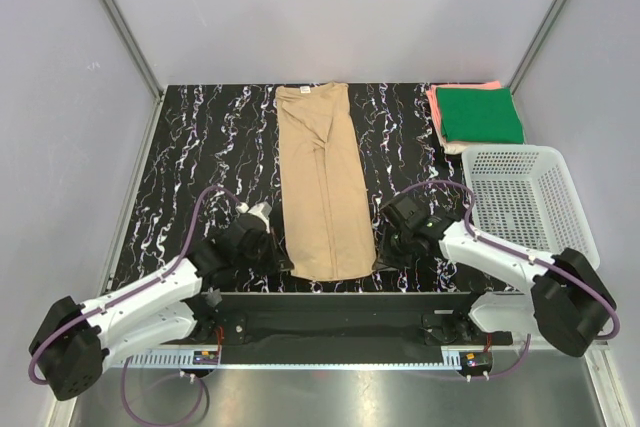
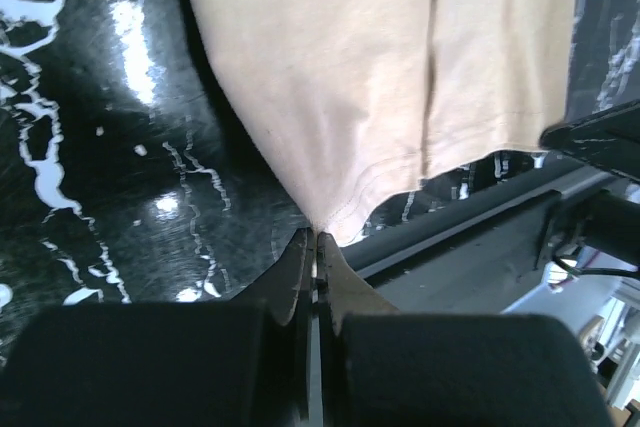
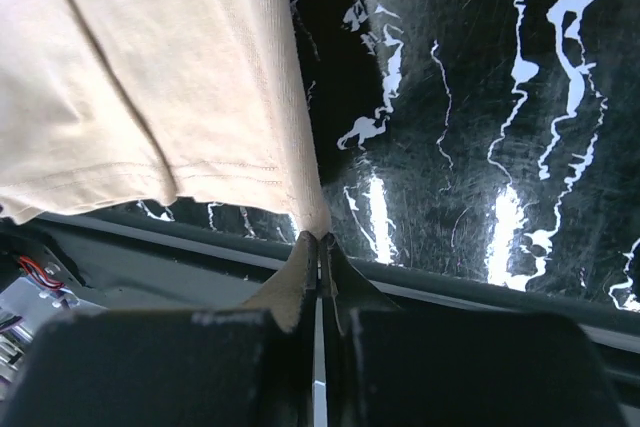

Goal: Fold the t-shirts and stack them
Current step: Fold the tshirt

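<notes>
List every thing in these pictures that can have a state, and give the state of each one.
tan t-shirt: folded into a long strip, flat on the table, both near corners pinched
green t-shirt: folded, on top of the stack
coral-pink t-shirt: folded, under the green one
white basket: upright, beside the stack
left gripper: shut on the tan t-shirt's near left corner
right gripper: shut on its near right corner
</notes>
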